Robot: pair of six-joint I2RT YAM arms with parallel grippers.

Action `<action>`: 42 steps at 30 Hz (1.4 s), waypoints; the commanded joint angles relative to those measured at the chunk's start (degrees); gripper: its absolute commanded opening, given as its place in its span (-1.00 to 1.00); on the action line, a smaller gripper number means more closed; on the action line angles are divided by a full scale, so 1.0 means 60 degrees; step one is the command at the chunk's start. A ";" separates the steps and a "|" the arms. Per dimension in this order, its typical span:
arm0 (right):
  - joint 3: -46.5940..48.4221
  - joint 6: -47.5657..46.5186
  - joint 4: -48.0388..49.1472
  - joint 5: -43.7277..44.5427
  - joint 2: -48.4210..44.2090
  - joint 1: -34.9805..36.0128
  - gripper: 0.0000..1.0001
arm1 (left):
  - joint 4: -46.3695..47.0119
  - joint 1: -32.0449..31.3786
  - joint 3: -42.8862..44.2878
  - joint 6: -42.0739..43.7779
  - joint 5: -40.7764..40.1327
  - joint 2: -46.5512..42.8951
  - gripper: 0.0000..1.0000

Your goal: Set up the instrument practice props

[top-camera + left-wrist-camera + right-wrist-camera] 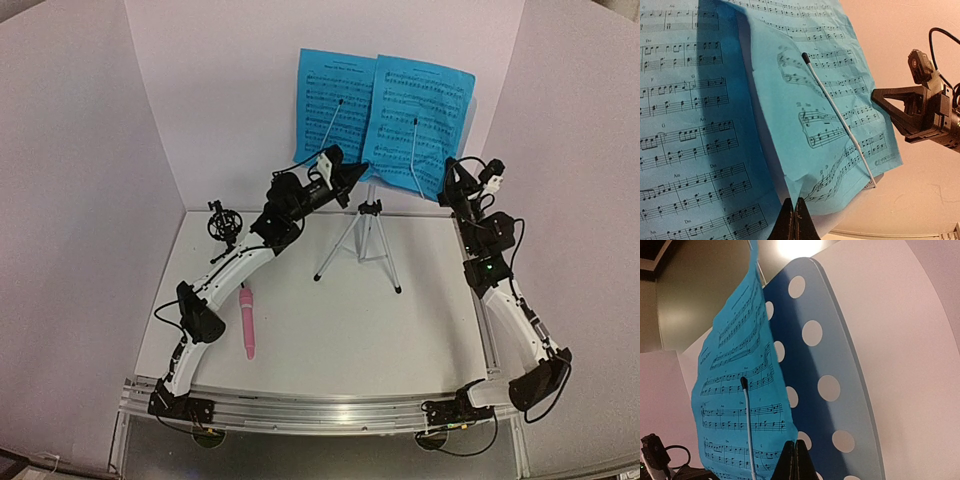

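Observation:
Two blue sheet-music pages, one left [335, 105] and one right [420, 120], lean on the pale-blue perforated music stand [840, 365], which rises from a silver tripod [360, 245]. A thin wire arm [840, 117] lies across the right page [815, 85]. My left gripper [795, 201] is shut at that page's creased lower-left corner, the paper running in between the tips. My right gripper [795, 442] is shut on the same page's [740, 370] right edge. The pink microphone [247, 320] lies flat on the table. The black tripod mic holder [222, 222] stands at the back left.
White walls [90, 150] box in the table on three sides, close behind the stand. An aluminium rail [320, 410] with both arm bases runs along the near edge. The tripod's legs splay over the table's middle back.

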 commanded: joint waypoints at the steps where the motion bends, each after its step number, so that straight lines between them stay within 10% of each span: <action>1: 0.0058 -0.0142 0.0550 0.0142 -0.0205 0.0012 -1.00 | 0.0415 0.0085 0.0400 0.0768 0.0056 -0.0168 -1.00; 42: -0.0646 -0.1783 -0.0152 0.0241 -0.0948 -0.0236 -1.00 | 0.0495 0.0067 0.0008 0.0446 0.0421 0.0253 -1.00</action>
